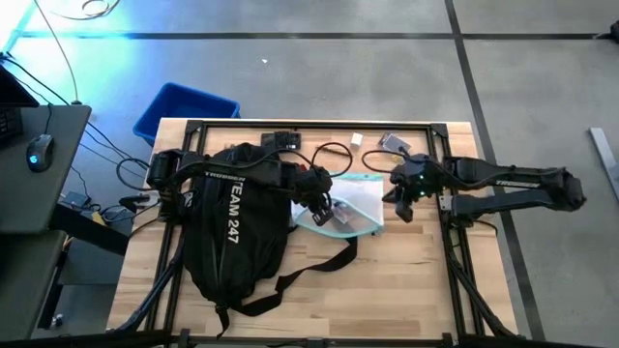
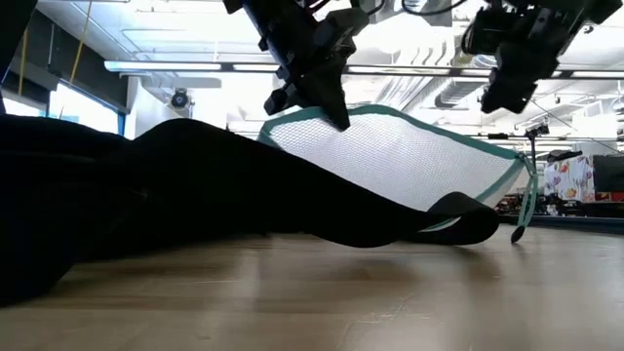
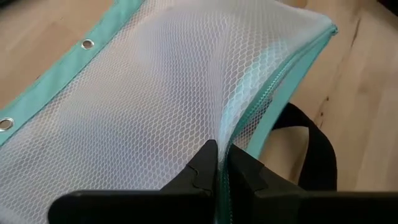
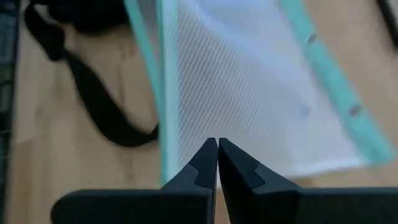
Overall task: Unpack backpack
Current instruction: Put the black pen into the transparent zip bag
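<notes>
On the table (image 1: 406, 290), one backpack (image 1: 227, 232), one mesh pouch (image 1: 358, 205) pinched by left gripper (image 1: 324, 215); right gripper (image 1: 404, 208) clenched empty.

The left arm stretches from the left side toward the middle, wrist bent downward, its claw (image 1: 322, 204) pinched tight with fingertips pressed together. The right arm reaches in from the right, its claw (image 1: 403, 205) raised above the counter, fingers closed flat against each other, gripping nothing.
</notes>
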Action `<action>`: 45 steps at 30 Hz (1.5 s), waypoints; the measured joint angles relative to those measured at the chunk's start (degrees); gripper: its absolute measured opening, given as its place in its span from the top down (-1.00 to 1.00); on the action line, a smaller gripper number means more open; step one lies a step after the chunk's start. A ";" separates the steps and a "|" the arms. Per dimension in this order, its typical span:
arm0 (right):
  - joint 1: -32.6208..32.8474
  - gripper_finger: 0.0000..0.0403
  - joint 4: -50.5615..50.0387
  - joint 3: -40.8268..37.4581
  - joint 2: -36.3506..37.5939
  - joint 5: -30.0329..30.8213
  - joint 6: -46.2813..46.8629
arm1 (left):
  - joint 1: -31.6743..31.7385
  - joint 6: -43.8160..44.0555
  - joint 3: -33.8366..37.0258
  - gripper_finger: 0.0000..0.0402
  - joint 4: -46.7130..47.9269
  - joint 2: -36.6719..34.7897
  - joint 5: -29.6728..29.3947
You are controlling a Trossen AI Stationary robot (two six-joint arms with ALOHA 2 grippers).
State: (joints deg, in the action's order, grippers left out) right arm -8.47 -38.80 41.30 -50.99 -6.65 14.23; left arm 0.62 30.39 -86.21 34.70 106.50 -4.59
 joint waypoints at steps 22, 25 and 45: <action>-24.80 0.07 26.06 25.38 -57.31 1.69 -8.86 | -1.44 0.32 -0.02 1.00 13.33 0.00 2.42; -25.70 0.02 21.70 31.58 -62.91 3.14 -8.82 | -1.44 -0.50 -0.02 1.00 16.08 0.00 1.48; -26.10 0.76 8.75 35.93 -68.60 3.69 -9.30 | -1.46 -3.02 -0.02 1.00 16.96 0.00 1.12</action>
State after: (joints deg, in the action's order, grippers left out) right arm -34.57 -30.05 77.23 -119.59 -2.96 4.93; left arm -0.84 27.38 -86.24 51.66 106.50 -3.46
